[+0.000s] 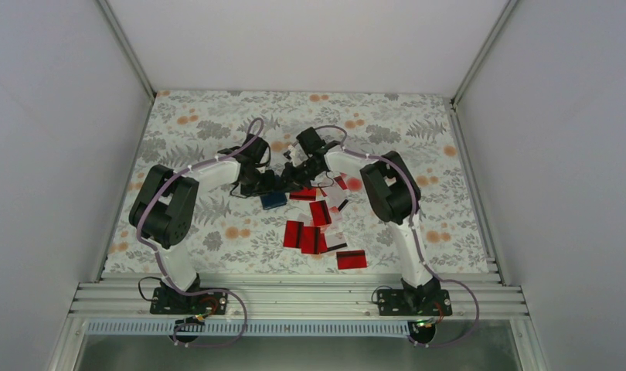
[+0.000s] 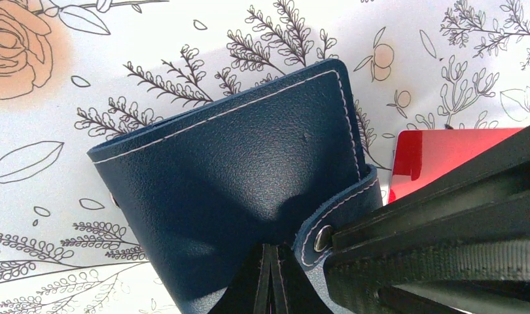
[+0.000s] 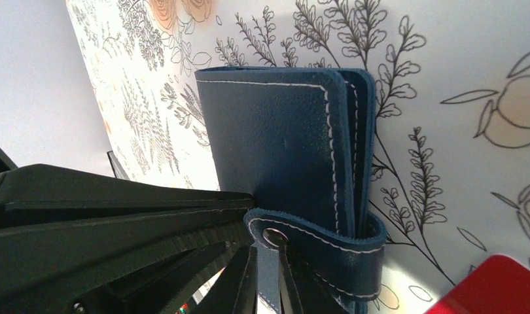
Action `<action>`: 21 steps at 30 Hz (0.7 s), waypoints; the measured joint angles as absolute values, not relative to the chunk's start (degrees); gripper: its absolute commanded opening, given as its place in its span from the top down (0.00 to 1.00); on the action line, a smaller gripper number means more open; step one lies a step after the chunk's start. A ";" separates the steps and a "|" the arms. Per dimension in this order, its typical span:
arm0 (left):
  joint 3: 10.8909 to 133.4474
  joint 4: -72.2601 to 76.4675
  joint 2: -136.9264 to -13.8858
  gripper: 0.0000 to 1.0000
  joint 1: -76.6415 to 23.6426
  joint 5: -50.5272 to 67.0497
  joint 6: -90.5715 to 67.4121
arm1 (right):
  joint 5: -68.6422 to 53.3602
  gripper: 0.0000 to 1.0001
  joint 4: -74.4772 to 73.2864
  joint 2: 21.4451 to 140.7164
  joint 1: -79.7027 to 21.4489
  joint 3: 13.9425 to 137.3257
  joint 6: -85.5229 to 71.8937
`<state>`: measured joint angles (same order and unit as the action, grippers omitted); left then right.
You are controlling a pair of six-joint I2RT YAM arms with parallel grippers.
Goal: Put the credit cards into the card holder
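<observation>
Keeps the holder [image 1: 273, 199] folded at mid-table on the floral cloth [image 1: 202, 124], strap wrapped round its edge, with the right gripper [image 3: 265, 282] nearly closed and poised at that strap by the snap. Sets the left gripper [image 2: 270, 282] on the holder beside the strap, fingers pressed fully together; cannot tell whether leather sits between them. Shows red cards [image 1: 314, 232] scattered just right of the holder and nearer the bases, some black-striped.
</observation>
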<state>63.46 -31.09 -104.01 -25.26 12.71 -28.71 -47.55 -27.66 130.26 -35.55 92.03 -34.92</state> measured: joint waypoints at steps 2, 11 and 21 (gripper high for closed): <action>63.46 -31.07 -104.03 0.98 -25.23 12.75 -28.62 | -47.35 0.90 -28.60 130.58 -35.57 92.71 -35.00; 63.53 -31.09 -104.18 0.98 -25.06 13.34 -27.81 | -47.11 0.91 -32.38 131.96 -35.62 95.64 -36.05; 63.42 -30.74 -104.29 0.98 -24.73 14.13 -27.38 | -46.96 0.94 -36.84 133.84 -35.62 99.48 -38.52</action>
